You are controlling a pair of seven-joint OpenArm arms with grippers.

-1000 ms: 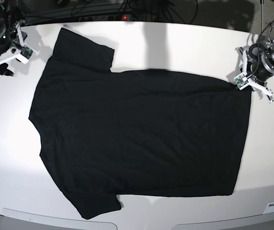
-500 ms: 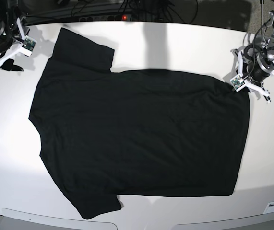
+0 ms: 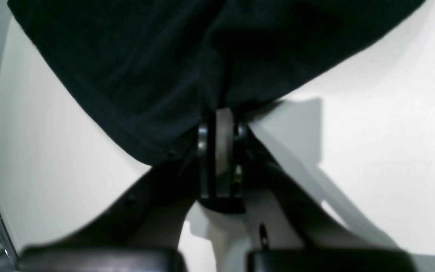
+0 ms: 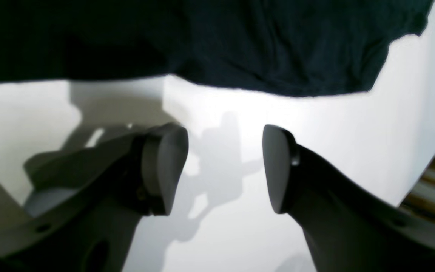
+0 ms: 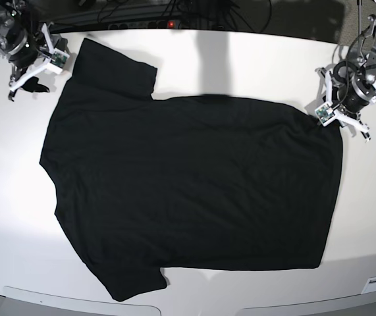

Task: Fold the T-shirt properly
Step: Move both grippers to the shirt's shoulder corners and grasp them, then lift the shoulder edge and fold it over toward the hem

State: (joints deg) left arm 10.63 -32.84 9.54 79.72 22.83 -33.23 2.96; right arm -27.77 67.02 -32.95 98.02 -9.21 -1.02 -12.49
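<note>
The black T-shirt (image 5: 194,184) lies spread flat on the white table, plain side up, sleeves toward the base view's left. My left gripper (image 5: 324,116) is shut on the shirt's far right hem corner. In the left wrist view its closed fingers (image 3: 221,124) pinch the dark cloth (image 3: 145,56), which bunches into a fold above them. My right gripper (image 5: 26,83) stands open over bare table just left of the far sleeve. In the right wrist view its fingertips (image 4: 164,166) are wide apart with nothing between them, a little short of the shirt's edge (image 4: 259,45).
A power strip with a red light (image 5: 171,24) and cables run along the table's back edge. The table's curved front edge (image 5: 82,304) lies close below the near sleeve. Bare white table surrounds the shirt on all sides.
My right arm has moved up and to the right in the base view, toward the far sleeve. My left gripper has shifted slightly left, drawing the hem corner with it.
</note>
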